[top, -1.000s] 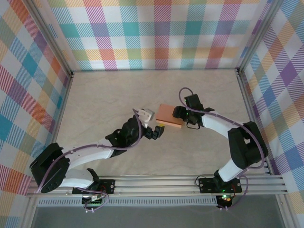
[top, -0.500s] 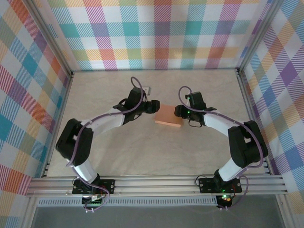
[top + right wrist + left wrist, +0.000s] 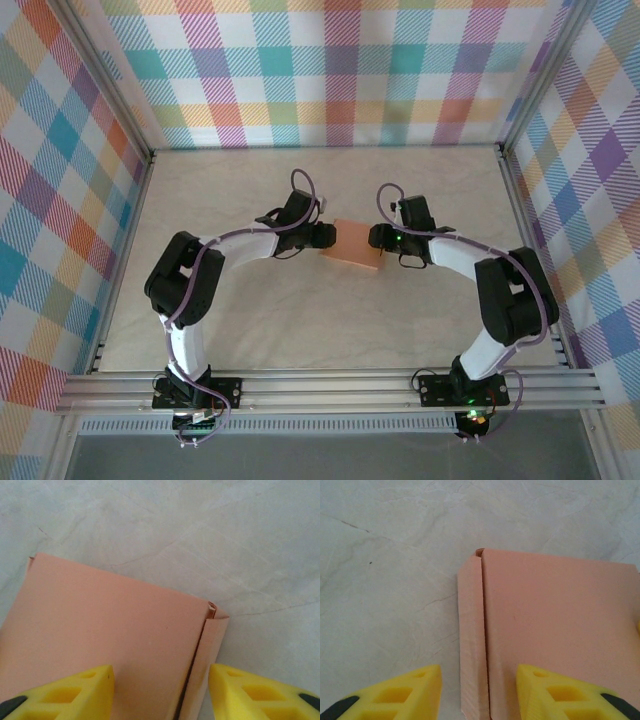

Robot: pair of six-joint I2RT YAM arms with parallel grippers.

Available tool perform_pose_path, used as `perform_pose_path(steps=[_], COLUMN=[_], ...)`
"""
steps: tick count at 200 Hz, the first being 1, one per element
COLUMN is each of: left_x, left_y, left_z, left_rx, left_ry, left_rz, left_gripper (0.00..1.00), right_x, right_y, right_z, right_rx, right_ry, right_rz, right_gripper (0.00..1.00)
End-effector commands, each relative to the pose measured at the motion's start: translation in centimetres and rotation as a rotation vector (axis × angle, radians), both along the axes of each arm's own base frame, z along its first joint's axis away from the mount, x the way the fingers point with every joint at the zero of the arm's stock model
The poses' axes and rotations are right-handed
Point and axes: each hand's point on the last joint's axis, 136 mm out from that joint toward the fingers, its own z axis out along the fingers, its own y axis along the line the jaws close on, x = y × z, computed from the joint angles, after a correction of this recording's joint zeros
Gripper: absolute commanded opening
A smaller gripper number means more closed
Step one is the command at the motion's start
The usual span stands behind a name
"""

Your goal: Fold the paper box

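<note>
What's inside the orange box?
The box has its flat top over the inside, so anything in there is hidden. Only a thin seam beside the side flap shows.

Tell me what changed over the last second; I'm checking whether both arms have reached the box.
The left arm swung away from the near side, and the left claw came to the left edge of the paper box, straddling its side flap. The right claw stayed at the right edge; the box barely moved.
</note>
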Motion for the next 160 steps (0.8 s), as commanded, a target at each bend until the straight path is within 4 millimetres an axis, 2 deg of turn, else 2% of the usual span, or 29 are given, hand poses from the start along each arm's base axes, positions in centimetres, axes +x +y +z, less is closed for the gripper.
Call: perform_pose_path(steps=[1,51,80,102,116,160], left_x=[-0.7,-1.3,-1.7,-1.7,-1.6,-0.2], left_y=[0.5,0.7,0.4,0.1,-0.1,-0.1], left_z=[-1.4,-2.6,-1.9,-1.0,-0.4,1.3], left_rx=[0.005,-0.002,-0.047,-0.109,-0.173,-0.272], left_ry=[0.029,0.049,0.052,0.058,0.071,0.075], left_rz=[0.009,0.015,0.013,0.025,0.038,0.039], left_gripper=[0.43,0.4,0.38,0.39,0.43,0.54], right_x=[-0.3,-0.5,-0.3,0.0,0.1,-0.4], right_y=[0.0,-0.4,0.0,0.0,-0.5,-1.5], right_z=[-1.2,-3.1,-1.5,0.5,1.2,1.0], right_rx=[0.009,0.003,0.037,0.101,0.144,0.232], right_ry=[0.011,0.039,0.008,-0.03,-0.036,-0.02], right_rz=[0.018,0.005,0.012,-0.015,-0.052,-0.103], right_gripper=[0.52,0.47,0.52,0.64,0.69,0.74])
